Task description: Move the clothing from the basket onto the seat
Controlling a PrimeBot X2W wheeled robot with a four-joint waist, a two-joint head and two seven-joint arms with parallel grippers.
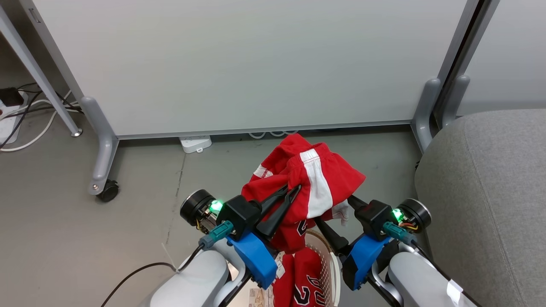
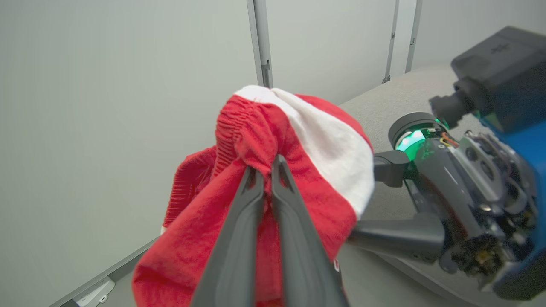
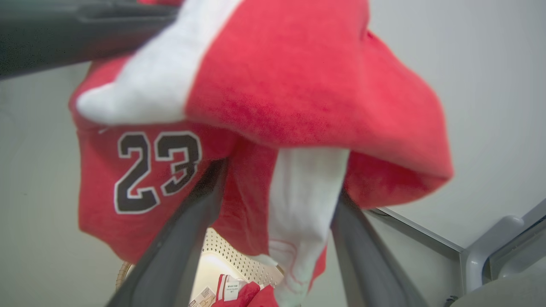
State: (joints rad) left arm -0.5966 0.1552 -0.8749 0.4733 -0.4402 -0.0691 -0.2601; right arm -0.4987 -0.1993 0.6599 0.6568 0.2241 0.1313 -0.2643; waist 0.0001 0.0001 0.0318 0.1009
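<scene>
My left gripper (image 1: 286, 192) is shut on a red garment (image 1: 311, 179) with a white stripe, held bunched up above the basket (image 1: 328, 260). In the left wrist view the fingers (image 2: 256, 200) pinch its elastic waistband (image 2: 251, 123). The cloth drapes over my right gripper (image 1: 335, 211), which is open, its fingers (image 3: 192, 221) spread with a white strip (image 3: 298, 192) hanging between them. A black "23" (image 3: 158, 168) shows on the hanging part. A second red garment (image 1: 305, 281) lies in the cream perforated basket (image 3: 239, 260). The grey seat (image 1: 490, 192) is to the right.
A pale partition panel (image 1: 256, 64) on wheeled grey feet (image 1: 102, 170) stands ahead, close behind the lifted garment. Cables and a power strip (image 1: 13, 115) lie on the floor at far left. Grey floor (image 1: 85, 238) lies to the left of the basket.
</scene>
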